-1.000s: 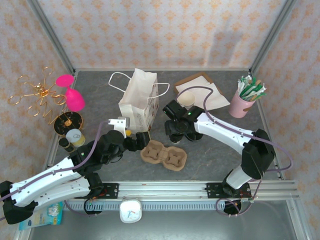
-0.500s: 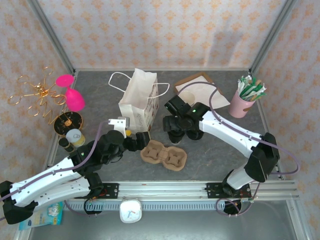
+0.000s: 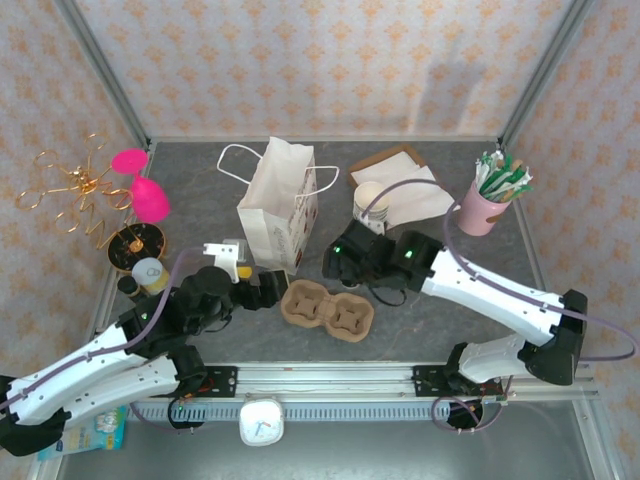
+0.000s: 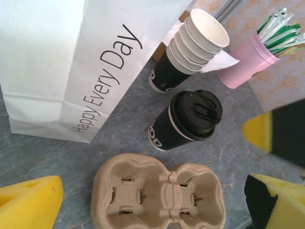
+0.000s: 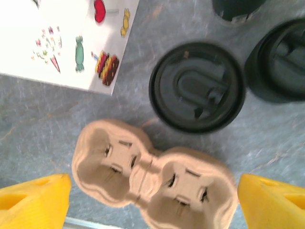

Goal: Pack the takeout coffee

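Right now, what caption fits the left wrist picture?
Black-lidded paper coffee cup beside white paper bag, behind brown pulp tray.

Bright, even light fell; the bag (image 4: 43,62) glared white, and beside it my right wrist's view was softly blurred.

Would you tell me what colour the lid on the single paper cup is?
Black; the round plastic lid shows best in the left wrist view.
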Robot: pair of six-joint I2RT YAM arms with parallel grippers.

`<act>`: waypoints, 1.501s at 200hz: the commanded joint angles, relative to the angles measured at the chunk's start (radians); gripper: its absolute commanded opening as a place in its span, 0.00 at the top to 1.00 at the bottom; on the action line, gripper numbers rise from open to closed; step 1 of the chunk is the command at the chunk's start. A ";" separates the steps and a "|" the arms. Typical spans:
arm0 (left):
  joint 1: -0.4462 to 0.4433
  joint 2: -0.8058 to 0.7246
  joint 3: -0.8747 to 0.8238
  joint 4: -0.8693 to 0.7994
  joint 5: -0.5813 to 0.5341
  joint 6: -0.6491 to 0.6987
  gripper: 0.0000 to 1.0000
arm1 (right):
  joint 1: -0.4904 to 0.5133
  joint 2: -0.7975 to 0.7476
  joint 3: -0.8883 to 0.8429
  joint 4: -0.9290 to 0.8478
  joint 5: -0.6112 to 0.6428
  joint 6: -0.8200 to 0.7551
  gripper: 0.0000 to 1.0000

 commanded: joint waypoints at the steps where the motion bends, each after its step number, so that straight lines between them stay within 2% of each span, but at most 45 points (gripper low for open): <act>1: -0.003 -0.014 -0.040 -0.024 0.038 -0.030 0.01 | 0.084 0.036 -0.073 0.078 0.070 0.227 0.12; 33: -0.003 -0.032 -0.086 0.003 0.058 -0.062 0.01 | 0.188 0.108 -0.153 0.210 0.082 0.408 0.21; 83: -0.004 -0.068 -0.134 0.032 0.033 -0.094 0.01 | 0.233 0.283 -0.122 0.174 0.116 0.509 0.27; 155: -0.004 -0.098 -0.144 0.007 -0.013 -0.099 0.01 | 0.222 0.368 -0.079 0.159 0.151 0.503 0.36; 190: -0.004 -0.108 -0.150 -0.007 -0.024 -0.111 0.01 | 0.198 0.377 -0.086 0.183 0.123 0.460 0.42; 300: -0.004 -0.104 -0.162 0.013 -0.027 -0.113 0.01 | 0.183 0.399 -0.057 0.143 0.089 0.402 0.52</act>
